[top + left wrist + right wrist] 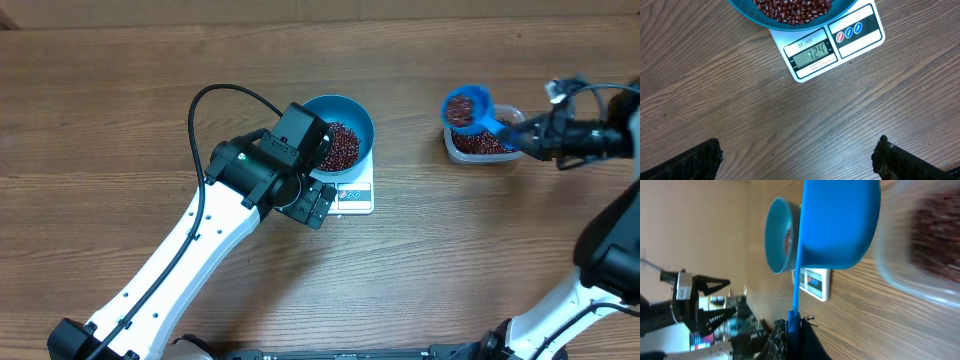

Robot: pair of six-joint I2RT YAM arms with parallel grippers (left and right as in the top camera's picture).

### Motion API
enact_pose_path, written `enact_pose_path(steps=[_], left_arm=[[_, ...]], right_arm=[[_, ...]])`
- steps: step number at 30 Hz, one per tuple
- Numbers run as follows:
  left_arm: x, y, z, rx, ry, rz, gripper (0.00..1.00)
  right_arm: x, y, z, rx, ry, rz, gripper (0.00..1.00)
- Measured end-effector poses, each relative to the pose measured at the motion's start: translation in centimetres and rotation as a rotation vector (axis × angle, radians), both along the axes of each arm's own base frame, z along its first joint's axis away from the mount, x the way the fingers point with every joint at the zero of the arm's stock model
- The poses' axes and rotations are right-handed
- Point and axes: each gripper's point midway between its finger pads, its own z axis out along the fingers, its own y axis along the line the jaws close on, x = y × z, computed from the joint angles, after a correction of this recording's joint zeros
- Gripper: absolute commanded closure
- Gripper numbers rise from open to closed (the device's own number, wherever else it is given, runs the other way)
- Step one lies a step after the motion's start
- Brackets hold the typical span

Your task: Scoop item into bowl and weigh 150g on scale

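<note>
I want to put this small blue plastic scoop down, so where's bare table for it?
Bare wood: between the round blue plastic bowl and the clear plastic tub; the brown wooden table's far-left corner; the near strip in front of the white square scale. Crowded: beside that scale, under the open left tool.

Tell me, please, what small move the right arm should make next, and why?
Probably carry the scoop left to the bowl and tip in part of its beans. The right gripper holds the scoop, loaded, by the tub, and the scale display reads 124, short of the target.
</note>
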Motion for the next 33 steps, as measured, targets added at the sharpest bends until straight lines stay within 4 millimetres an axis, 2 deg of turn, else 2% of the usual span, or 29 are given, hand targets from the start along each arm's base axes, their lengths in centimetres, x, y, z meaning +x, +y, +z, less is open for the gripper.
enact_pose_path(steps=[1, 3, 5, 8, 10, 13, 17, 24, 33], left_arm=[[0.0, 0.0, 0.0, 0.0, 0.0, 0.0, 0.01], [0.0, 0.0, 0.0, 0.0, 0.0, 0.0, 0.0], [0.0, 0.0, 0.0, 0.0, 0.0, 0.0, 0.01], [0.0, 0.0, 0.0, 0.0, 0.0, 0.0, 0.0], [0.0, 0.0, 0.0, 0.0, 0.0, 0.0, 0.0], [0.0, 0.0, 0.0, -0.001, 0.0, 0.0, 0.0], [0.0, 0.0, 0.0, -0.001, 0.0, 0.0, 0.0], [0.0, 0.0, 0.0, 0.0, 0.0, 0.0, 0.0], [0.0, 0.0, 0.0, 0.0, 0.0, 0.0, 0.0]], right_arm=[[0.2, 2.0, 0.2, 0.01, -0.023, 0.055, 0.96], [0.5, 4.2, 0.3, 0.01, -0.052, 0.116, 0.96], [0.8, 7.4, 0.6, 0.003, -0.09, 0.209, 0.96], [1.5, 10.3, 1.7, -0.016, -0.163, 0.294, 0.96], [2.7, 12.3, 3.3, -0.045, -0.251, 0.339, 0.96], [4.2, 13.6, 5.0, -0.092, -0.333, 0.358, 0.96], [5.1, 15.3, 5.9, -0.173, -0.363, 0.379, 0.96], [3.4, 19.6, 3.6, -0.335, -0.306, 0.503, 0.96], [3.0, 19.5, 1.8, -0.485, -0.235, 0.509, 0.96]])
